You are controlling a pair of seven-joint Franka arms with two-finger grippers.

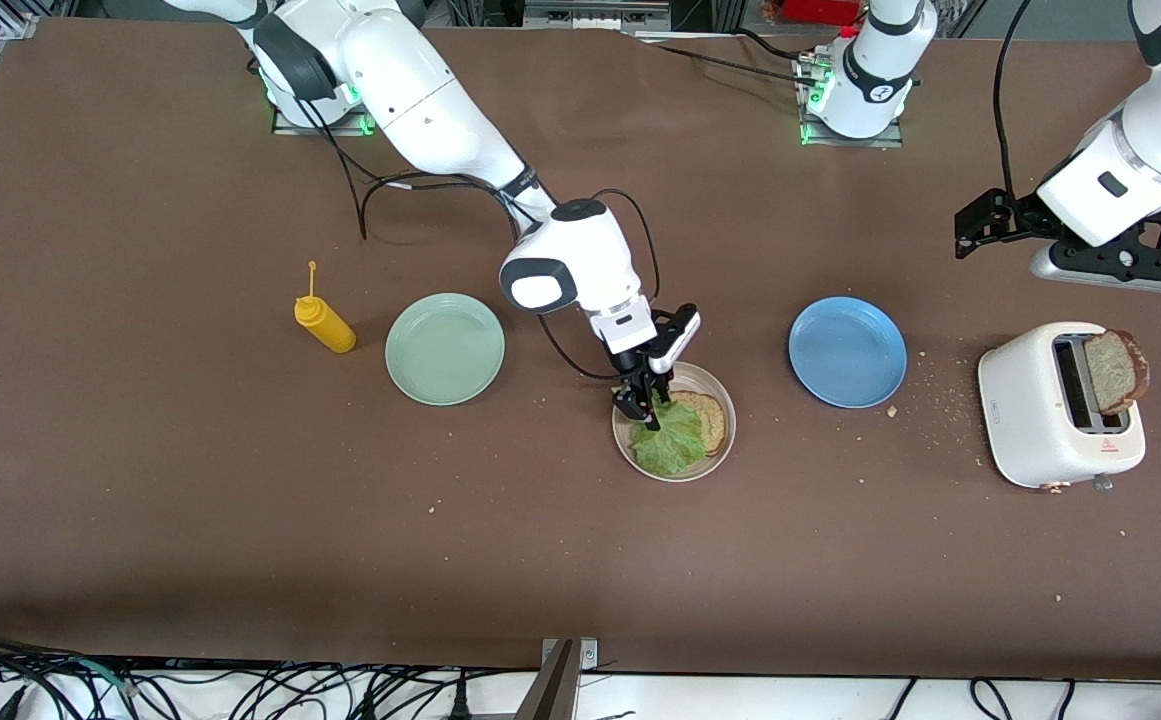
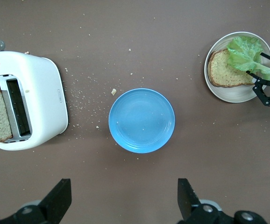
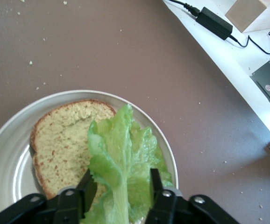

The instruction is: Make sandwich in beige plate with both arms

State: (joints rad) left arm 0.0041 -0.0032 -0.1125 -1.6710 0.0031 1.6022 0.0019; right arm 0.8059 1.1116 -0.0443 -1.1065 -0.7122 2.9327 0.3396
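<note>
Lettuce placement on first slice, mid-worktop.
Right gripper [image 1: 646,403] is low over the beige plate [image 1: 723,445], jaws parted around the lettuce leaf [image 3: 125,172], which drapes over the bread slice [image 3: 62,147]; whether they pinch its stem I cannot tell. Left gripper [image 2: 123,200] waits above the table, jaws wide, empty. Next, likely: release leaf, fetch second slice [image 1: 1116,372] from the toaster [image 1: 1025,400] at the left arm's end. Slice partly hidden under the leaf.

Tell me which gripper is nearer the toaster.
Left. The left gripper hangs above the table beside the toaster; the right gripper is over the beige plate.
</note>
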